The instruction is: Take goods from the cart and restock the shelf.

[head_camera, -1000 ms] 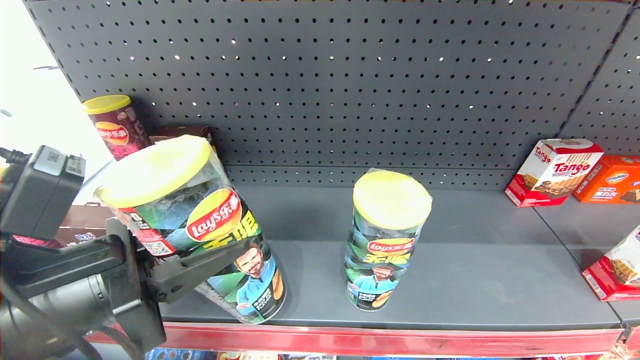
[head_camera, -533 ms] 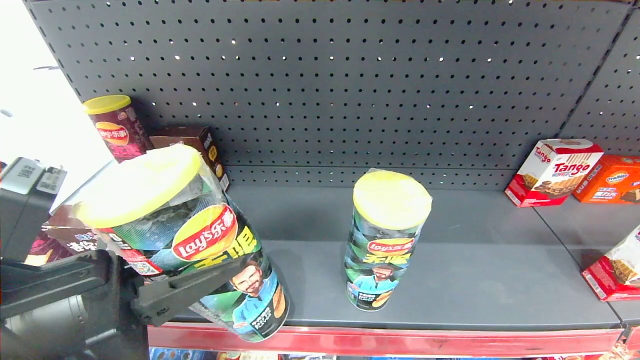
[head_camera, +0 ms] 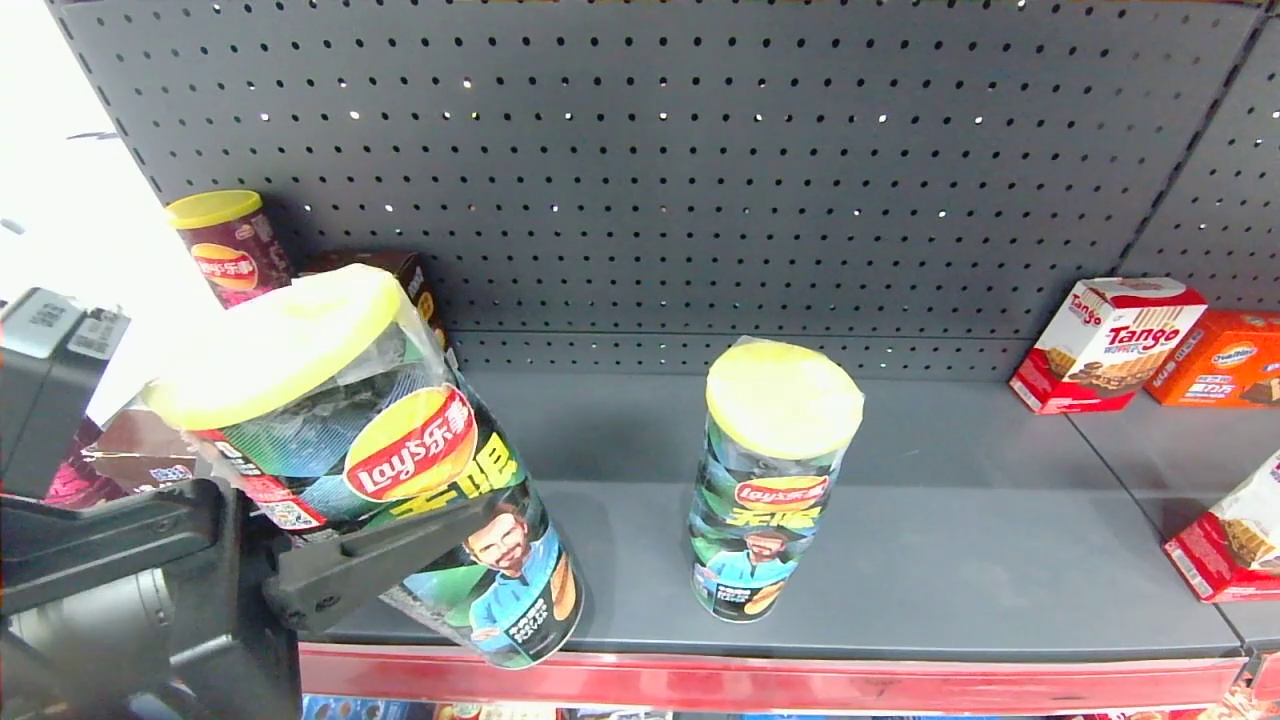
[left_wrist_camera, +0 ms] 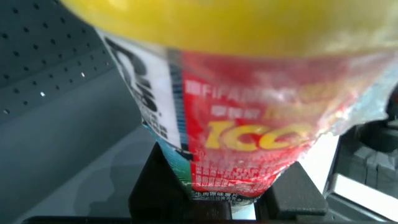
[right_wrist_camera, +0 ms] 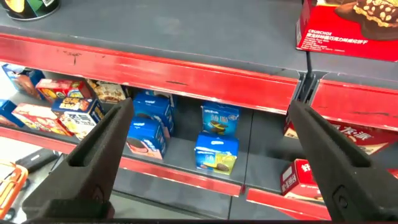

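Note:
My left gripper (head_camera: 390, 520) is shut on a green chip can (head_camera: 400, 470) with a yellow lid. The can leans to the left over the front left of the grey shelf (head_camera: 950, 520), its lower end at the red front edge. The same can (left_wrist_camera: 236, 124) looms close in the left wrist view, between the dark fingers (left_wrist_camera: 292, 198) of the left gripper (left_wrist_camera: 227, 200). A second, matching can (head_camera: 768, 480) stands upright mid-shelf, a hand's width to the right. My right gripper (right_wrist_camera: 214, 168) hangs open and holds nothing, in front of the lower shelves.
A maroon can (head_camera: 230, 255) and a brown box (head_camera: 405, 272) stand at the back left. A red-and-white wafer box (head_camera: 1110, 340), an orange box (head_camera: 1220, 355) and a red packet (head_camera: 1225, 545) sit on the right. Blue boxes (right_wrist_camera: 214, 140) stand among others on a lower shelf.
The left gripper has shifted left and toward the shelf's front with the can, which now leans more steeply. The standing can has not moved.

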{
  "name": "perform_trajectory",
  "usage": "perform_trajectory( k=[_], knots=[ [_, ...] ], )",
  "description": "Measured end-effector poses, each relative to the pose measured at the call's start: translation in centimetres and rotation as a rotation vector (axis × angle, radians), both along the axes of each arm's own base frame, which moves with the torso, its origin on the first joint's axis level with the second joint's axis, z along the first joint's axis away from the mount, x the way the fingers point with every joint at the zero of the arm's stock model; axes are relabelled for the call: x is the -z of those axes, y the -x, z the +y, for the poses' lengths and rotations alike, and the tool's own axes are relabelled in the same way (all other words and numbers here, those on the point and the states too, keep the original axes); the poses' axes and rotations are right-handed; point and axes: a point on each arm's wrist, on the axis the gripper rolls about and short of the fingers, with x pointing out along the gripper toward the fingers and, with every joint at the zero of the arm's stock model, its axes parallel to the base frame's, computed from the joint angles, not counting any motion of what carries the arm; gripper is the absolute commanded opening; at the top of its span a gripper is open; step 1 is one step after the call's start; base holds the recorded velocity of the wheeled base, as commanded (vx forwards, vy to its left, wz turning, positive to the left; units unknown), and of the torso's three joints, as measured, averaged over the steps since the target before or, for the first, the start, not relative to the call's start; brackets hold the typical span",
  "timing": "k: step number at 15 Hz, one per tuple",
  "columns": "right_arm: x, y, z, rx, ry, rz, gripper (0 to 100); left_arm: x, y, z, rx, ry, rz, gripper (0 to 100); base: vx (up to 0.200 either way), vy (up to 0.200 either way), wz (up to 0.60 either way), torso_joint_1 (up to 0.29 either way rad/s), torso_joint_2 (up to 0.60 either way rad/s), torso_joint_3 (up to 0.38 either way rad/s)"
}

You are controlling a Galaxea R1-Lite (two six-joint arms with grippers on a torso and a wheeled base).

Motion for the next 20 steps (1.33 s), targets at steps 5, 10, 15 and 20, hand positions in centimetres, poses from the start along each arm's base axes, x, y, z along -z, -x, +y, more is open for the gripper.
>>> perform_trajectory(
  k=[5, 10, 15, 20],
  knots=[
    [0.0, 0.0, 0.0, -0.001, 0.000, 0.000, 100, -1.3, -2.1, -0.8, 0.004, 0.001, 0.002, 0, 0.000, 0.000, 0.00, 0.000, 0.00, 0.000],
    [0.0, 0.0, 0.0, 0.000, 0.000, 0.001, 100, -1.0, -4.9, -1.2, -0.039, -0.048, 0.037, 0, 0.000, 0.000, 0.00, 0.000, 0.00, 0.000],
    [0.0, 0.0, 0.0, 0.000, 0.000, 0.001, 100, -3.0, -9.2, -2.9, -0.050, -0.087, 0.084, 0, 0.000, 0.000, 0.00, 0.000, 0.00, 0.000],
    [0.0, 0.0, 0.0, 0.000, 0.000, 0.002, 100, -3.0, -14.4, -5.5, -0.012, -0.116, 0.053, 0, 0.000, 0.000, 0.00, 0.000, 0.00, 0.000]
  ],
)
